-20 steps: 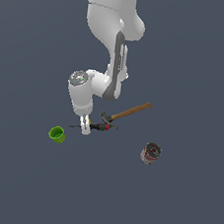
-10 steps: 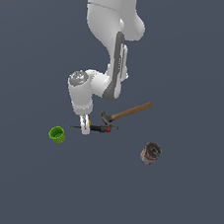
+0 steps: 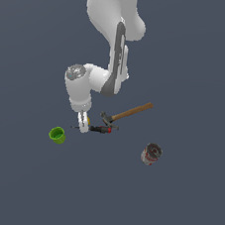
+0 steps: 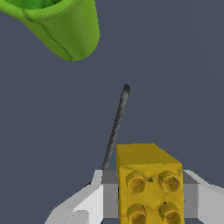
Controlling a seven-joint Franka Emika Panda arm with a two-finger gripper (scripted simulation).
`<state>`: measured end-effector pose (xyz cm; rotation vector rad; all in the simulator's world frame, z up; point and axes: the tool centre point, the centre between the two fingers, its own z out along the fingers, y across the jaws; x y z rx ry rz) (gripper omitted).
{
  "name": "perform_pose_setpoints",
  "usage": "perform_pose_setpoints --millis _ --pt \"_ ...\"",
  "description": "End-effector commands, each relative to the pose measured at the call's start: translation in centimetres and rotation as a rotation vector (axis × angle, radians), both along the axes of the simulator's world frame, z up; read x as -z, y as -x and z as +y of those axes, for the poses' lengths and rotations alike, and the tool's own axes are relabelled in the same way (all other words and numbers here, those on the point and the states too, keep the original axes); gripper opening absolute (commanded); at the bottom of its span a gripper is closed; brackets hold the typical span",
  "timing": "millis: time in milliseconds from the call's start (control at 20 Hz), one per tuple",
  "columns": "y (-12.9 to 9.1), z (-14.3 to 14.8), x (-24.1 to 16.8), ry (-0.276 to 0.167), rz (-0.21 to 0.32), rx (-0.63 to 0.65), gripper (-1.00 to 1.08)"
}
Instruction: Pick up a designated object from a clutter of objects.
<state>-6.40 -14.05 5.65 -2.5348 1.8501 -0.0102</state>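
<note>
Your gripper (image 3: 84, 124) is clamped on the yellow piece (image 4: 148, 186), low over the clutter.

In the wrist view you see the yellow piece as a studded block (four round studs face the camera), squeezed between the two grey pads (image 4: 110, 195) with its long axis running away from the wrist, out past the fingertips. In the exterior view only a sliver of yellow (image 3: 88, 120) shows at the fingers, so you cannot read its direction there. The screwdriver (image 3: 98, 129) lies just below the gripper, its thin shaft (image 4: 115, 128) pointing toward the green cup (image 3: 57, 135), its black-and-red handle toward the exterior view's right. The hammer (image 3: 127, 113) lies near, its wooden handle slanting up toward the exterior view's right. The red-and-white can (image 3: 151, 154) sits well apart.
</note>
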Motion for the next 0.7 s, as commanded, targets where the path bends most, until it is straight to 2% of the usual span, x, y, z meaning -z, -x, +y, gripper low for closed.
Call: perform_pose_setpoints --millis 0,650 --pt "-0.2 -0.3 -1.5 0.0 -0.001 0.0 -1.0" --pt "-1.4 -2.9 -13.3 0.002 0.003 0.002 -1.0"
